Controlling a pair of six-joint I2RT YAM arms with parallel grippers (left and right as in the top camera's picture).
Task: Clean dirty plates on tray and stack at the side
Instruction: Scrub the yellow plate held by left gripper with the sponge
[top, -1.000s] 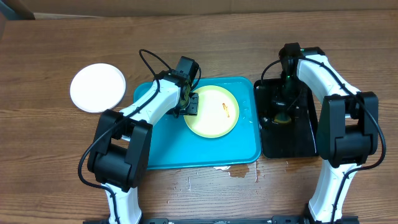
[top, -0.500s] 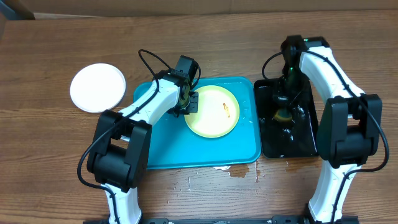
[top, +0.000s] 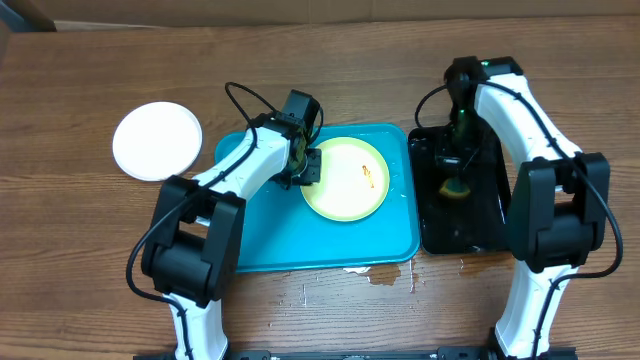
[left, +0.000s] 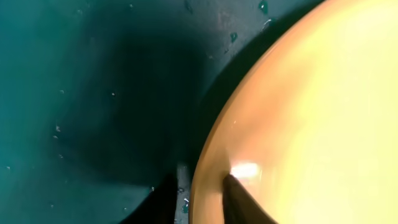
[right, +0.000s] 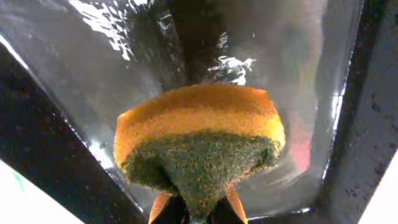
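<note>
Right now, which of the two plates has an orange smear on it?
The pale yellow-green plate lying in the turquoise tray; the white plate on the bare table to its left looks clean.

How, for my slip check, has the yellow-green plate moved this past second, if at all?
Yes: the plate slid slightly right, toward the tray's right rim.

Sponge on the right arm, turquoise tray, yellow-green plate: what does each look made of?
The two-layer sponge: soft orange-yellow foam backed by a coarse dark green scouring layer, pinched out of shape.
The large turquoise rectangular tray: probably moulded plastic, smooth, wet with droplets.
The round pale yellow-green plate: smooth and glossy, catching a highlight; plastic or glazed ceramic, cannot tell.
</note>
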